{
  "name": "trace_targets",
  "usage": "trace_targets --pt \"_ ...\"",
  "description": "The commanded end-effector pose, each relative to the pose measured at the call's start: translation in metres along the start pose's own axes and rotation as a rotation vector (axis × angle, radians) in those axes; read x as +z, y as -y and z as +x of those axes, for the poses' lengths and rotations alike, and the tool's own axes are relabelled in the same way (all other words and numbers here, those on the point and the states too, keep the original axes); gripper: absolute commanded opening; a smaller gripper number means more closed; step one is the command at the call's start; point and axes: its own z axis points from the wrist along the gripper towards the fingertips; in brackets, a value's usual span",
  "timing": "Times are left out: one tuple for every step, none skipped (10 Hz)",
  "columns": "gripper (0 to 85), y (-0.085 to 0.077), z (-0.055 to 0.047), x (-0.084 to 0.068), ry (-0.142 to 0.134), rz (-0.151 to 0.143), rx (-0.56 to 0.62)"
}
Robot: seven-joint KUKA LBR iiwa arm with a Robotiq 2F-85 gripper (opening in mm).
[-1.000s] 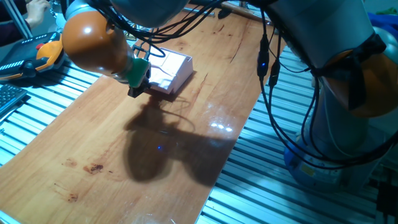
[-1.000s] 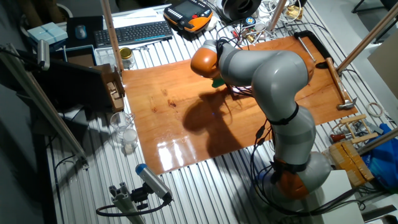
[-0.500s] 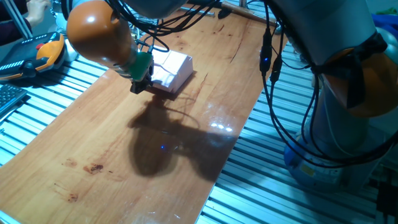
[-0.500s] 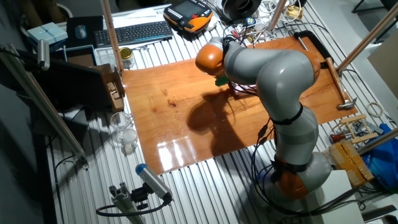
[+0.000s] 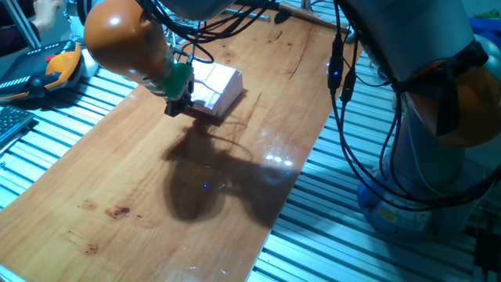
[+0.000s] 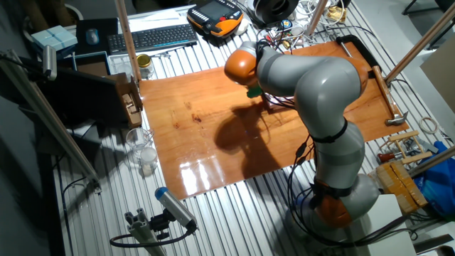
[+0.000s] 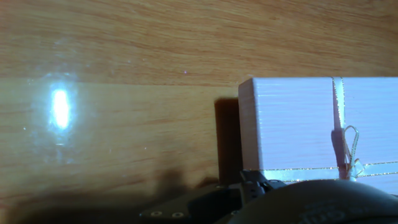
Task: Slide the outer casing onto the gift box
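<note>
Gripper (image 5: 177,106), open or shut unclear, sits at near edge of outer casing (image 5: 214,87) on far end of wooden table (image 5: 203,188); gift box unseen; push should stay level, square to sleeve edge.

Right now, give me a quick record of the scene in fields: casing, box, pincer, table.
outer casing: pale pink, ribbon cross and bow on top, lying flat on the table
gift box: inner tray not visible in any view
pincer: low at the casing's near edge; fingers not clear, open or shut cannot be told
contact: looks close to or against the casing; cannot confirm
table: wooden board, arm's shadow across the middle
hand view: casing fills lower right, bare wood to the left
</note>
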Motion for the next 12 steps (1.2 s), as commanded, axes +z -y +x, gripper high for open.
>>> trace_targets --pt "0.0 0.0 0.0 0.0 -0.003 -0.006 0.001" --pt "0.0 -0.001 -0.001 -0.001 -0.015 -0.029 0.01" --pt "0.0 -0.003 -0.004 -0.002 -0.024 -0.048 0.017" --pt "0.0 -0.006 -0.007 -0.004 -0.024 -0.048 0.02" --pt "0.0 -0.008 -0.009 -0.006 -0.026 -0.049 0.021" --pt "0.0 -0.011 -0.011 -0.005 -0.026 -0.054 0.022" --pt "0.0 -0.014 -0.012 -0.003 -0.024 -0.054 0.022" --pt "0.0 -0.017 -0.012 0.001 -0.02 -0.06 0.024" --pt "0.0 -0.021 -0.012 0.006 -0.016 -0.062 0.026" --pt "0.0 -0.023 -0.012 0.01 -0.013 -0.062 0.026" --pt "0.0 -0.023 -0.011 0.011 -0.011 -0.058 0.021" --pt "0.0 -0.022 -0.01 0.011 -0.011 -0.058 0.018"
